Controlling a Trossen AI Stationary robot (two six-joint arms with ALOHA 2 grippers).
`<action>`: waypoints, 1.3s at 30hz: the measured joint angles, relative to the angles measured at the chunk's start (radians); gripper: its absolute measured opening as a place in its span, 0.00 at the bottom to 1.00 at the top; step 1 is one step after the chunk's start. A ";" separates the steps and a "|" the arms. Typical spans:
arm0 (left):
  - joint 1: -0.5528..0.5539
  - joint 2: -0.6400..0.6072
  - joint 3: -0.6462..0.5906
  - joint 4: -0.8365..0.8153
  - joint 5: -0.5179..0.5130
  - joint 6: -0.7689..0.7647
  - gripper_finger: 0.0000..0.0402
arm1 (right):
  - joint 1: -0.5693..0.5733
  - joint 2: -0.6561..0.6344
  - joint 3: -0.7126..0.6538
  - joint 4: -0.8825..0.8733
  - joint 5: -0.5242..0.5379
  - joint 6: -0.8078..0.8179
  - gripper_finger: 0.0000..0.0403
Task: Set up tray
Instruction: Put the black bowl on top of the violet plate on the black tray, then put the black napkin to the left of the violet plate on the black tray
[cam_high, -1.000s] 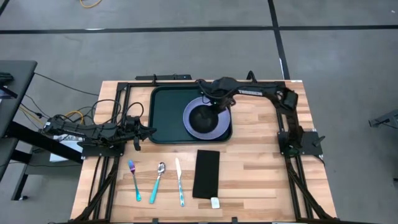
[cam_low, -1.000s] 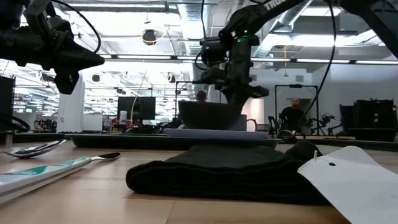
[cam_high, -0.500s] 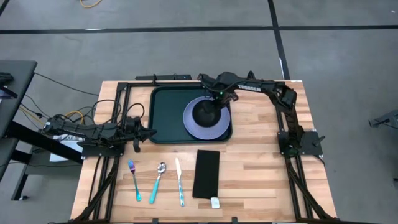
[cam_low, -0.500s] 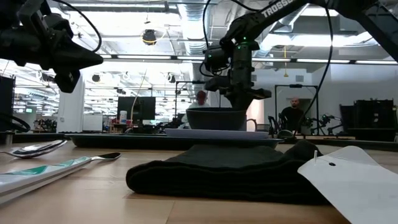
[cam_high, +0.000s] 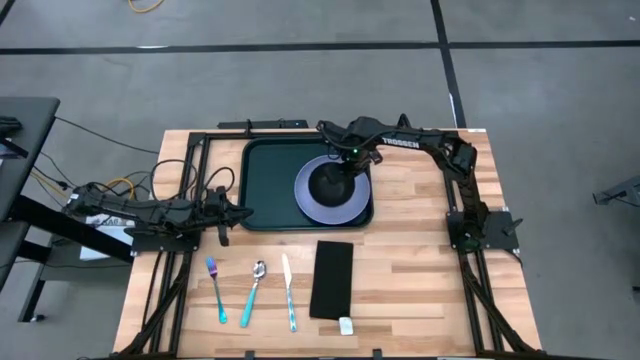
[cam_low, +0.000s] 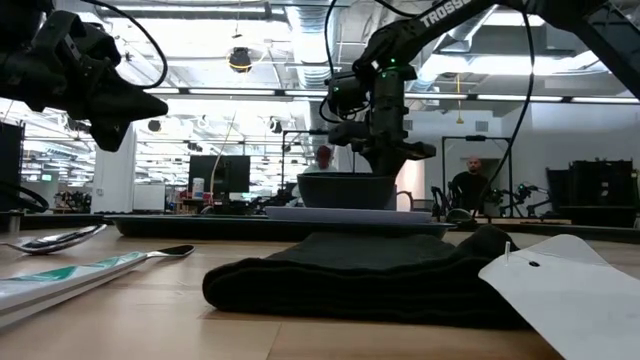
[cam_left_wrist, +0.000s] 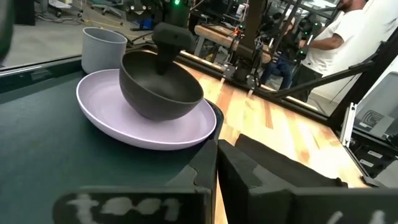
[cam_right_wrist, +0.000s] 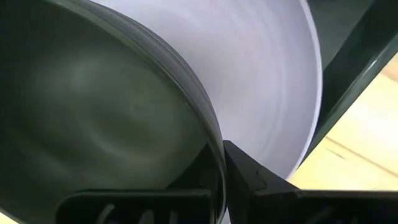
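We see the tray (cam_high: 275, 187) lying at the 12 o'clock side of the table (cam_high: 420, 270), a little left of centre. On its right half sits a lilac plate (cam_high: 330, 208), and a dark bowl (cam_high: 328, 185) rests in the middle of that plate. In the left wrist view a pale grey cup (cam_left_wrist: 103, 48) stands just beyond the plate.

Our right gripper (cam_high: 352, 165) reaches in from 2 o'clock and sits at the bowl's rim; in the right wrist view its fingers (cam_right_wrist: 258, 180) are pinching the bowl wall, one inside and one outside. In the low view the bowl looks settled on the plate.

Our left gripper (cam_high: 243, 211) hangs at the tray's 9 o'clock edge, fingers pressed together on nothing.

At the 6 o'clock side, just below the tray, lie a fork (cam_high: 215, 289), a spoon (cam_high: 254, 290), a knife (cam_high: 288, 290) and a black napkin (cam_high: 332, 277) in a row, with a white tag (cam_high: 345, 325) at the napkin's near end.
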 joint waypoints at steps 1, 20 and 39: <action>0.000 0.001 0.000 0.000 0.000 -0.002 0.00 | 0.000 0.000 0.000 0.000 -0.006 0.000 0.00; 0.000 0.001 0.000 0.003 0.001 -0.025 0.00 | 0.000 -0.011 -0.001 -0.037 0.064 -0.026 0.17; 0.000 0.216 0.196 -0.196 0.088 0.118 0.06 | 0.280 -0.443 0.000 -0.065 0.300 -0.026 0.19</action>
